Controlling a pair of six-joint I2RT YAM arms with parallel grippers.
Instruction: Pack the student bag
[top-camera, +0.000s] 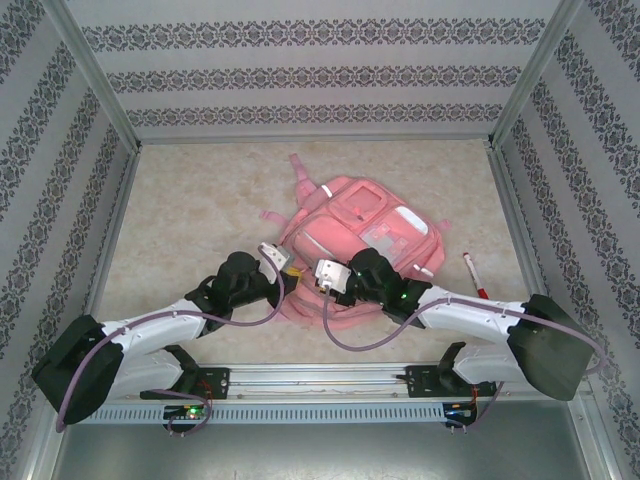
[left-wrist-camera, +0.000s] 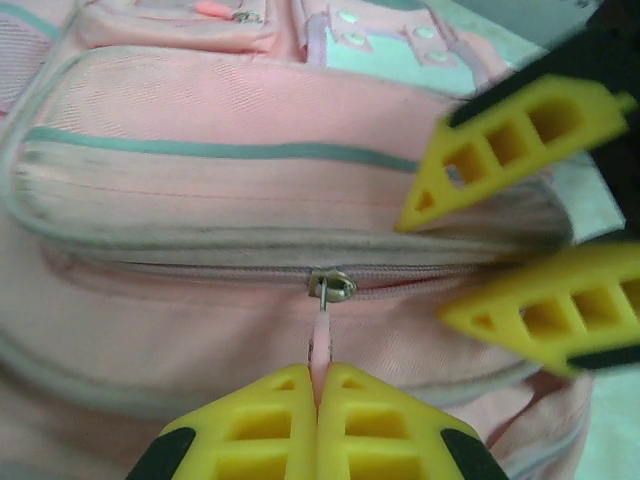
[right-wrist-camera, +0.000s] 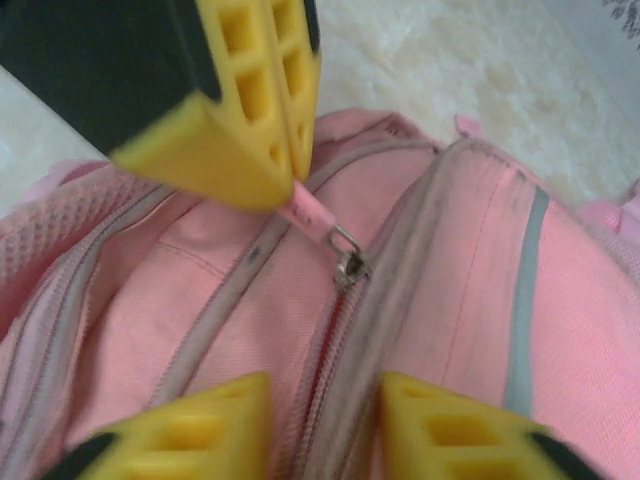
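Yellow fingers (left-wrist-camera: 260, 425) of the left gripper (left-wrist-camera: 318, 388) press flat together on the thin pink pull tab (left-wrist-camera: 320, 340) of a zip, the metal slider (left-wrist-camera: 332, 285) just beyond their tips. The grip appears meant to draw the slider along the closed zip line and open the main compartment.

Just beside it, the right gripper (left-wrist-camera: 425, 272) holds its jaws a little apart, one finger on each side of the seam. From its own wrist view the two fingers straddle the zip teeth, with nothing pinched between them as far as can be seen. That placing looks intended to steady the soft fabric so the pull does not merely drag the bag.

The student bag (top-camera: 365, 235), pink with pale patches, lies flat near the middle of the table (top-camera: 190, 210), its zipped edge turned toward the arms and its straps trailing to the far side. A red-and-white pen (top-camera: 472, 272) lies apart on the right, not yet packed. Packing seems at an early stage, since the bag is shut.
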